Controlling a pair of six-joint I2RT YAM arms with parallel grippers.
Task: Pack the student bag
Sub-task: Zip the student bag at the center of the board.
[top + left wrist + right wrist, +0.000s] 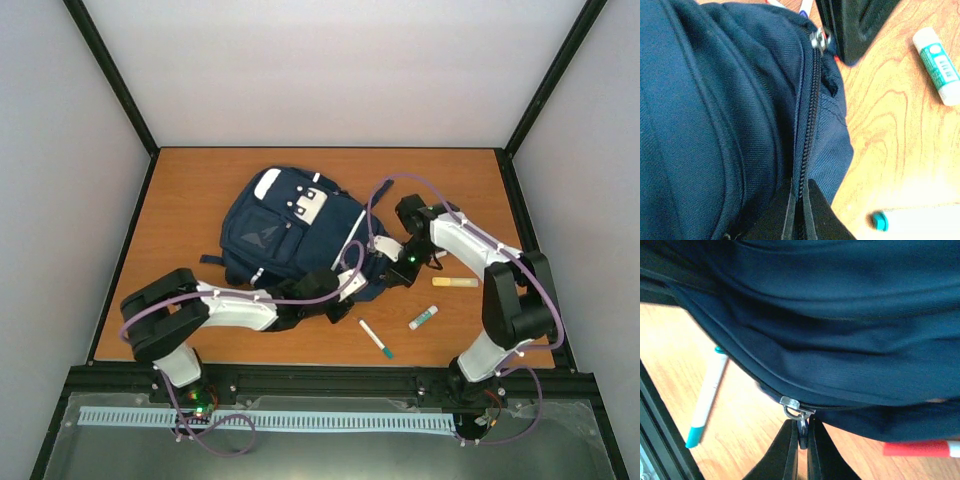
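The student bag (280, 232), navy blue with a white-grey buckle patch, lies in the middle of the wooden table. My left gripper (343, 298) is at its near right corner. In the left wrist view it (801, 200) is shut on the bag's fabric along the closed zipper line (810, 115). My right gripper (388, 268) is at the bag's right edge. In the right wrist view it (803, 432) is shut on the pull tab hanging from the metal zipper slider (792, 404). The slider also shows in the left wrist view (818, 39).
A white marker with a teal cap (376, 338) (705, 400), a white-and-teal glue stick (424, 318) (937, 65) and a yellow stick (454, 282) lie on the table right of the bag. A red object (915, 448) lies beside the bag's edge.
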